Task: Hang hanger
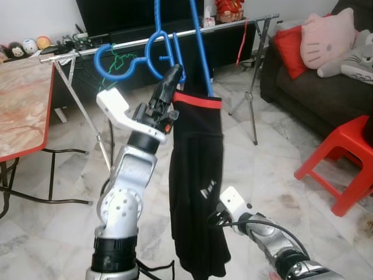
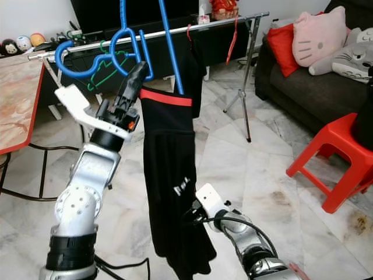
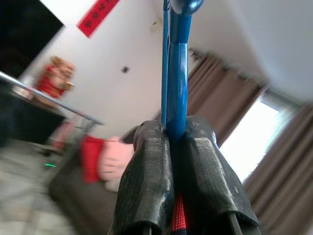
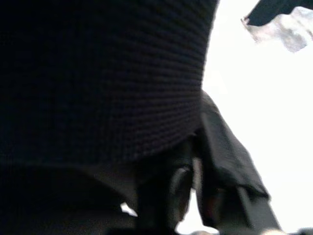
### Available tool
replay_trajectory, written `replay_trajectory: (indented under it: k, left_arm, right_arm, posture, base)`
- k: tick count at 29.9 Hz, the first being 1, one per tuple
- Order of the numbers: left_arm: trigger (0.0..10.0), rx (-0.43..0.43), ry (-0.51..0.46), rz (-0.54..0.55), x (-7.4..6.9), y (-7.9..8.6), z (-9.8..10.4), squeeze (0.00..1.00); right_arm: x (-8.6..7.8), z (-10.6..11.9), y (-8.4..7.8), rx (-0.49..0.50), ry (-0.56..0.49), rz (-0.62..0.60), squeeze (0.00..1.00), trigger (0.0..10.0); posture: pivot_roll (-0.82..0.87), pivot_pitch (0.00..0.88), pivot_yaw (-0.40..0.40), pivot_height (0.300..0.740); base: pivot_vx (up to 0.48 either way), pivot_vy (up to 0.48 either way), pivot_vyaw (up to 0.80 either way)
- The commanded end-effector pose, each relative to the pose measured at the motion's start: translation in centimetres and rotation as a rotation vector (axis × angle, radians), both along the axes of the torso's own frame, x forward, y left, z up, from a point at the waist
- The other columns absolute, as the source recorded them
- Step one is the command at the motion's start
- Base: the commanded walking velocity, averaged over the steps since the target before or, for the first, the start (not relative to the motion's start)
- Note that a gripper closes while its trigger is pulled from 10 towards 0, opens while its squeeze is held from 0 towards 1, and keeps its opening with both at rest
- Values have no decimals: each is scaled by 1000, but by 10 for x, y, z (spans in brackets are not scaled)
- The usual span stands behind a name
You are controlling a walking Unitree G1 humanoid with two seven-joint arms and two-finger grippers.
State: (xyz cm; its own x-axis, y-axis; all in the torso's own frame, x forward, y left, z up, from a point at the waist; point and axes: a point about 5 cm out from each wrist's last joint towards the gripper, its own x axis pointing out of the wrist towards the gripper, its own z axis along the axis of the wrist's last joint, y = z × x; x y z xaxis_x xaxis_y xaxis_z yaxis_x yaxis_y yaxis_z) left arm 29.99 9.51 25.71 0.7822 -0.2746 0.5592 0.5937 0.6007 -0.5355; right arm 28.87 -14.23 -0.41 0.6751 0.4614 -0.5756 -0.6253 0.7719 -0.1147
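Hanging: blue hanger (image 1: pixel 175 55) carrying a black garment (image 1: pixel 197 192), raised before the metal rail (image 1: pixel 192 32).
Left gripper (image 1: pixel 173 74): jaws clenched on the hanger's blue bar.
Right gripper (image 1: pixel 217 220): pressed against the garment; jaw state cannot be told.

Silver perforated arms; black joint collars; white wrist camera brackets; black cable; black textured jaws.

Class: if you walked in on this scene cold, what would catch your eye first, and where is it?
First, the black garment hanging mid-frame from a blue hanger, pinched by the raised left gripper just short of the metal rail. The right gripper sits low against the cloth. Next, the red stool on the right, by the sofa.
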Motion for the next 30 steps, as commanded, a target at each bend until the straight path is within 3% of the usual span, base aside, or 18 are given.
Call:
replay_trajectory:
  k: [1,4,5,8,15,16,19,20,21,23,25,30]
  left_arm:
    - [10000,4,-89,82,-2,5,19,0]
    - [10000,-57,-67,143,3,12,19,0]
    - [10000,-179,-63,71,1,13,21,0]
    - [10000,-275,-73,-44,-2,9,23,0]
    - [10000,-290,-74,-57,-2,8,24,0]
    - [10000,-297,-79,-99,-4,6,23,0]
    - [10000,-310,-81,-155,-7,4,22,0]
    - [10000,-326,-67,-75,-2,10,24,0]
    - [10000,-324,-56,-31,1,12,25,0]
    - [10000,-307,-4,106,10,19,21,0]
    - [10000,-216,22,210,15,23,16,0]
    - [10000,-84,54,335,19,29,7,0]
  right_arm:
    - [-10,-11,-3,-12,63,-6,0,9412]
    - [-10,-11,-3,-9,65,-5,0,9451]
    - [-11,-11,-3,-5,70,-1,0,9412]
    - [-11,-11,-3,-7,72,2,0,10000]
    - [-11,-11,-3,-7,72,1,0,10000]
    - [-11,-11,-4,-7,70,1,0,9451]
    - [-10,-10,-4,-6,66,0,0,9216]
    - [-10,-10,-3,-2,64,5,0,824]
    - [-10,-9,-3,0,63,8,0,0]
    - [-10,-9,-2,2,62,10,0,0]
    - [-10,-9,-1,2,60,11,0,0]
    - [-9,-9,-2,-3,51,-3,0,0]
  posture:
    - [-82,0,66,740]
    - [-84,0,67,740]
    - [-84,0,67,740]
    - [-81,0,65,740]
    - [-81,0,65,740]
    - [-84,0,65,740]
    - [-84,0,65,740]
    - [-82,0,62,740]
    - [-82,0,62,740]
    - [-81,0,63,740]
    - [-81,0,63,740]
    - [-83,0,64,740]
  base:
    - [0,0,0]
    - [0,0,0]
    - [0,0,0]
    - [0,0,0]
    - [0,0,0]
    - [0,0,0]
    - [0,0,0]
    - [0,0,0]
    - [0,0,0]
    - [0,0,0]
    - [0,0,0]
    - [0,0,0]
